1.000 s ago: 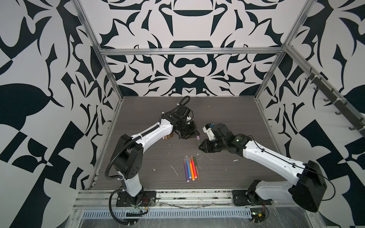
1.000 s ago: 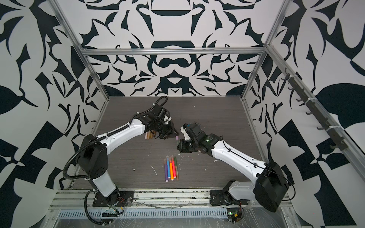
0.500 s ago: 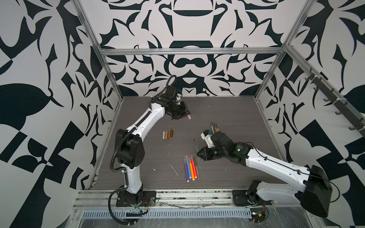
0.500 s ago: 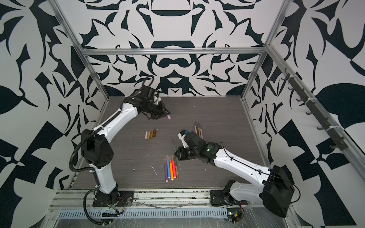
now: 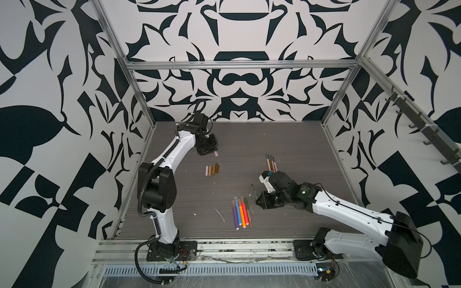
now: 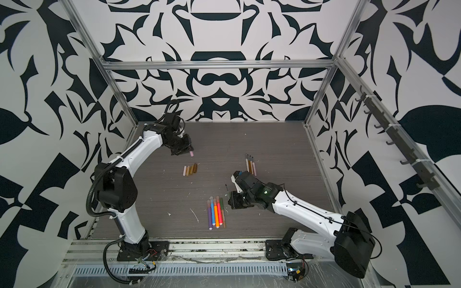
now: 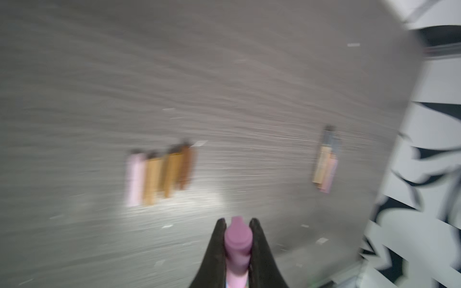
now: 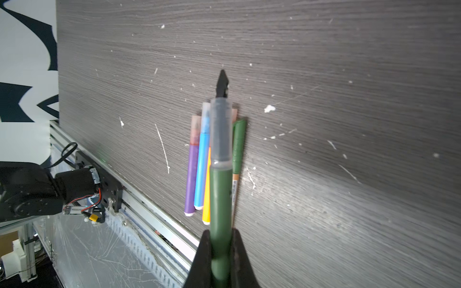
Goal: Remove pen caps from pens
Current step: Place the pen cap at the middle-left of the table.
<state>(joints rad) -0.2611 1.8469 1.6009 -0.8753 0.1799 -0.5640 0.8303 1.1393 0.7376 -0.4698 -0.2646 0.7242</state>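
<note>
My left gripper (image 5: 212, 152) (image 7: 237, 222) hangs over the back left of the table, shut on a pink pen cap (image 5: 216, 153) (image 7: 237, 239). Just in front of it, a row of loose pen caps (image 5: 212, 170) (image 7: 159, 174), pink, tan and brown, lies on the table. My right gripper (image 5: 262, 200) (image 8: 220, 234) is shut on an olive pen (image 8: 220, 194) (image 5: 255, 192) whose dark tip is bare. It holds this pen above several capped pens (image 5: 240, 212) (image 8: 197, 162), purple, blue, orange and red. Uncapped thin pens (image 5: 271, 163) (image 7: 325, 164) lie at the back right.
A thin pen with an olive cap (image 8: 238, 144) lies beside the bright ones. White flecks (image 8: 269, 108) are scattered over the dark wood table (image 5: 299, 149). The metal rail (image 5: 224, 245) runs along the front edge, with both arm bases on it.
The grippers pulled apart from the table's middle. The left swung to the back left with the pink cap, then dropped toward the cap row. The right carried the olive pen forward.
</note>
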